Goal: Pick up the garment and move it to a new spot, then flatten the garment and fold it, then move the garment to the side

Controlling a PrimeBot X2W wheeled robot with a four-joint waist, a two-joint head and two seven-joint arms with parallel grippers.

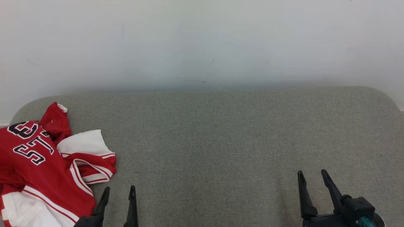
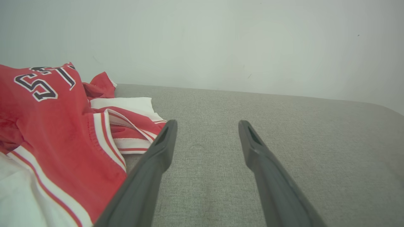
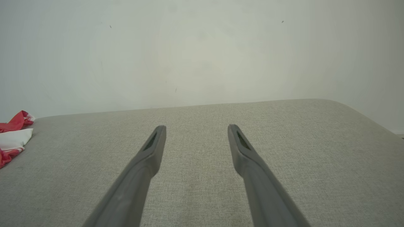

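In the head view the red-and-white garment (image 1: 34, 164) lies crumpled at the grey cushion's (image 1: 221, 132) left end, with the left gripper (image 1: 119, 188) and right gripper (image 1: 312, 172) both spread and empty. The left wrist view puts the heap just beside that gripper's finger. The right wrist view has it well off to the left, so I'd say every step remains.
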